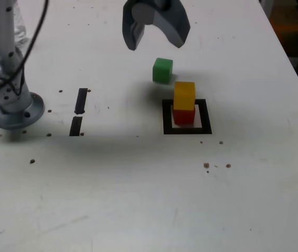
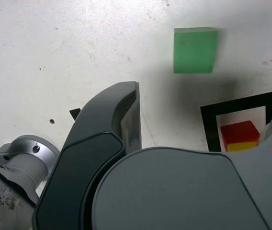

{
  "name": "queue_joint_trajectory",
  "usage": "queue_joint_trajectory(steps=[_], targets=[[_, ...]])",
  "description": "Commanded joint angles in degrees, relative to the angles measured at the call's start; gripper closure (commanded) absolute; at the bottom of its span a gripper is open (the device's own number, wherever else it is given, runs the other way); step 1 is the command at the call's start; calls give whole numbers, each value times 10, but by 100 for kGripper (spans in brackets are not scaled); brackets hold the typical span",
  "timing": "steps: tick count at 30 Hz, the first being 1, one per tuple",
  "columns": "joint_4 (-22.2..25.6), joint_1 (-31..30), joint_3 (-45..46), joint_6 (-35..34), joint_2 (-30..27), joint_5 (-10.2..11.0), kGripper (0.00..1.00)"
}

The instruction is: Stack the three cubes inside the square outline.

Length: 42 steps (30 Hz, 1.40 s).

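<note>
The yellow cube [image 1: 184, 95] sits on top of the red cube [image 1: 183, 116], and this stack stands inside the square outline [image 1: 167, 116] of black tape. The green cube [image 1: 162, 70] rests alone on the table just behind the outline, towards the exterior view's left of the stack. My gripper [image 1: 156, 44] hangs open and empty above the table, behind and above the green cube. In the wrist view the green cube [image 2: 195, 50] lies ahead of the open gripper [image 2: 205, 105]. The red cube [image 2: 240, 131], a yellow cube [image 2: 243, 146] strip and part of the outline [image 2: 210, 125] show between the fingers.
The arm's metal base [image 1: 12, 107] is bolted at the exterior view's left. Two short black tape strips [image 1: 81, 101] [image 1: 75, 126] lie beside it. Small dark specks dot the white table [image 1: 138, 199]. The table's edge [image 1: 290, 58] runs along the right.
</note>
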Motion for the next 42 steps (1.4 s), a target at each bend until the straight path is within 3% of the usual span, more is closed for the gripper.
queue_joint_trajectory(steps=[1,8,21,42], targets=[[-5,12,5,8,6,-1,4],[-37,54,15,42,50,-13,4],[-70,61,7,50,104,-26,6],[-67,74,13,67,142,-41,11]])
